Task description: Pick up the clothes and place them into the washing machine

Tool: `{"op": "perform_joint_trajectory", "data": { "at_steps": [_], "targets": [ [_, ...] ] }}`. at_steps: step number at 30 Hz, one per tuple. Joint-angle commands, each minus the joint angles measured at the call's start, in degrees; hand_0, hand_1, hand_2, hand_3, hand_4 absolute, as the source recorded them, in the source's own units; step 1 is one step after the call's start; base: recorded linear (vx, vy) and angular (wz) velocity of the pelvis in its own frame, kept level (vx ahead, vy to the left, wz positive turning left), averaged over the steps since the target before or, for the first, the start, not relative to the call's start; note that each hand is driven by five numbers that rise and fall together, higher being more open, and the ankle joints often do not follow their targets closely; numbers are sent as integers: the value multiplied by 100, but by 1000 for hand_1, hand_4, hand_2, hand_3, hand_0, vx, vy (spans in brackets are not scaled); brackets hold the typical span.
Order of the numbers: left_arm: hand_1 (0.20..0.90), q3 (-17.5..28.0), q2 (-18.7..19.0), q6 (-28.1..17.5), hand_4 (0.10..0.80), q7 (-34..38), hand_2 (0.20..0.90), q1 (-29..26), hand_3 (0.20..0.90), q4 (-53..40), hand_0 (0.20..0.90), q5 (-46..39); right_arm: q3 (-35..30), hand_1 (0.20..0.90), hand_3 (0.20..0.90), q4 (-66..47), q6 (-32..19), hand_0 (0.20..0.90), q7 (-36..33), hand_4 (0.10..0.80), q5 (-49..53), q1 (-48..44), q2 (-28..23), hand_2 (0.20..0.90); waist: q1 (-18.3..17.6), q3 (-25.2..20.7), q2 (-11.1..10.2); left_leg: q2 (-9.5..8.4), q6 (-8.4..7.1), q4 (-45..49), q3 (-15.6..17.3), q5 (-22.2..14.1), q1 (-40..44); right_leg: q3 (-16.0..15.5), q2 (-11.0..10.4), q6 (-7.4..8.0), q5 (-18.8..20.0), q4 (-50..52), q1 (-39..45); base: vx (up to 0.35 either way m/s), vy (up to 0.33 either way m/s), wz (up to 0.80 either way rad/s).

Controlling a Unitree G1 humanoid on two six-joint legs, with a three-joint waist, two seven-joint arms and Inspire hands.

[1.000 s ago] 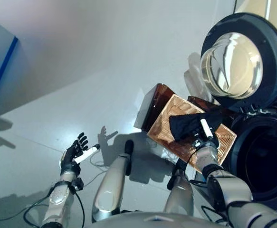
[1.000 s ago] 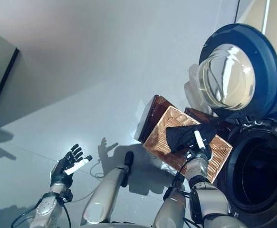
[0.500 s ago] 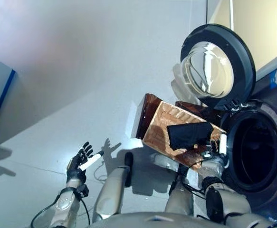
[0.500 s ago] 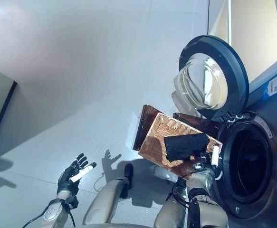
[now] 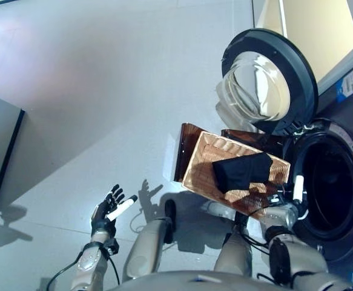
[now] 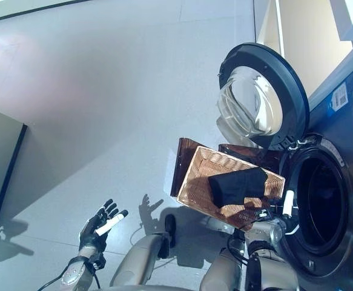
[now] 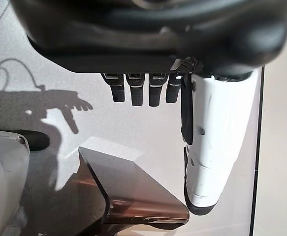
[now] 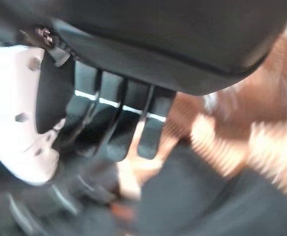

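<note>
While the black garment (image 5: pixel 241 172) lies in the wicker basket (image 5: pixel 201 159) just beyond the right hand (image 5: pixel 283 205), whose fingers are closed and empty, it should curl them deep into the cloth; the left hand (image 5: pixel 108 208) idles, fingers spread.

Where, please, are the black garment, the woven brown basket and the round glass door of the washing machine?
black garment (image 5: pixel 243 171), left eye view, middle of the cloth.
woven brown basket (image 5: pixel 203 162), left eye view, bare woven floor.
round glass door (image 6: pixel 249 108), right eye view, the glass bowl.
</note>
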Motion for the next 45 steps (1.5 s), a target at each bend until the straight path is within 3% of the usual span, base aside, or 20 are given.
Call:
{"op": "perform_joint_trajectory", "data": {
  "at_steps": [1,2,7,20,28,45],
  "targets": [
    [900,209,220,-624,800,230,900,361,900,-456,900,414,648,900,900,-844,335,900,-1114,800,-3049,-119,-463,900,125,-17,23,415,-582,-956,-571,861,-43,88,17,-41,-286,681,-98,-15,-19,-10],
    [900,211,219,-623,800,234,900,366,900,-459,900,418,648,900,900,-858,344,900,-1127,800,-3061,-112,-456,900,121,-20,23,414,-582,-955,-573,861,-44,85,16,-41,-287,682,-98,-9,-20,-4],
    [900,470,350,-796,800,345,900,354,900,-455,900,758,1536,900,900,-1911,1079,900,-1629,800,-6159,245,-1125,900,128,-28,8,405,-584,-889,-639,891,-149,22,15,-22,-265,696,-103,-1,-9,1],
    [900,379,619,-873,800,119,900,574,900,-887,900,871,3142,900,900,-1592,1995,900,-1842,800,-9538,-340,-2741,900,205,153,-181,349,-617,-550,-728,770,-451,-38,-13,-41,-346,949,-267,-20,-6,6],
    [900,276,706,-868,800,117,900,595,900,-1094,900,771,3826,900,900,-1353,2207,900,-1874,800,-10068,-764,-2924,900,231,358,-244,334,-640,-172,-755,641,-625,54,-13,-111,-465,1292,-417,-18,3,5],
    [900,188,683,-922,800,236,900,483,900,-1008,900,642,4312,900,900,-1258,2355,900,-2008,800,-10198,-1211,-2095,900,218,551,-2,291,-574,355,-628,386,-872,361,-27,-189,-596,1799,-829,-13,25,-5]
  ]
}}
